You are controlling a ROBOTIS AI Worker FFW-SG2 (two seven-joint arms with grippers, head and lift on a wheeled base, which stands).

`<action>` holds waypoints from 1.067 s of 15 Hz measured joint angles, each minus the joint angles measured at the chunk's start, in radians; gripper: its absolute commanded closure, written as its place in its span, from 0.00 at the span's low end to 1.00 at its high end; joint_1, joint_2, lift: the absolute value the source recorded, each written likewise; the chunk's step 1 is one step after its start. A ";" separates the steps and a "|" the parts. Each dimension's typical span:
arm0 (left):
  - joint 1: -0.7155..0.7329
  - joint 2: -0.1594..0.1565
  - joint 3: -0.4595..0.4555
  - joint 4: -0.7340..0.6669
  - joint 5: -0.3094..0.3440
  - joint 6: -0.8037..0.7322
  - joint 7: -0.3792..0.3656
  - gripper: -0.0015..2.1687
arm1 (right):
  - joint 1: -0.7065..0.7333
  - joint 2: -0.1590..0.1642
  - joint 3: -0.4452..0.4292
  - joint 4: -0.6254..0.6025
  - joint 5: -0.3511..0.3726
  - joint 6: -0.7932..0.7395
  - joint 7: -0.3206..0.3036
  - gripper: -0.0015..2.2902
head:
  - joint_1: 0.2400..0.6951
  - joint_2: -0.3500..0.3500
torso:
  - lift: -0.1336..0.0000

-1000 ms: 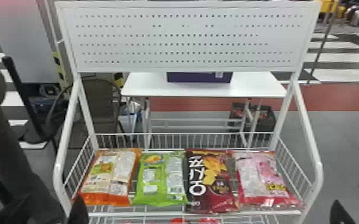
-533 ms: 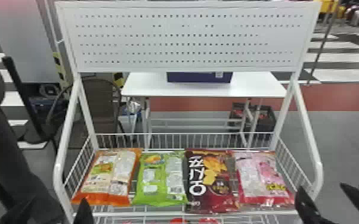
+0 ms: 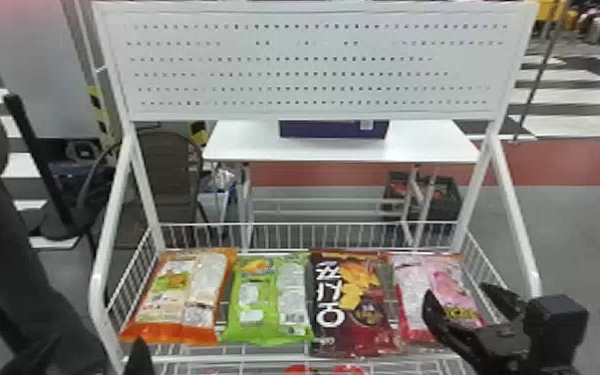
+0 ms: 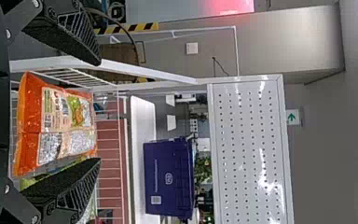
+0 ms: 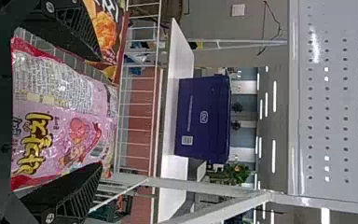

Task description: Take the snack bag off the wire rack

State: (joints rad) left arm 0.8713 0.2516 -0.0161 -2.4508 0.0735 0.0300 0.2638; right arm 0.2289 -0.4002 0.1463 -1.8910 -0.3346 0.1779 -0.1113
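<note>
Wire rack (image 3: 97, 284), its white panel of holes (image 3: 314, 50) uppermost. A white table (image 3: 244, 144) stands behind; on it is a blue box (image 5: 203, 107), its front face exposed in the wrist views but partly cut off by the panel from the head. Four snack bags lie in a row in the rack's basket: orange (image 3: 179, 299), green (image 3: 266, 304), dark red-brown (image 3: 354, 309) and, at the right end, the pink snack bag (image 3: 413, 294). Right gripper (image 3: 456, 291): over the pink bag's end of the basket, fingers wide apart, gripping nothing; whether they touch the pink bag I cannot tell. Left gripper (image 3: 97, 344): dim at the head view's bottom edge, but spread and empty in its wrist view, facing the orange bag.
</note>
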 measured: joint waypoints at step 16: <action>-0.043 0.011 0.002 0.038 0.015 0.014 -0.002 0.08 | -0.167 0.020 0.068 0.237 0.007 0.084 0.030 0.51 | 0.57 0.50 | 1.00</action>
State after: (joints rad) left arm 0.8282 0.2623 -0.0138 -2.4129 0.0881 0.0440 0.2623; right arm 0.0617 -0.3805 0.2141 -1.6537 -0.3279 0.2621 -0.0812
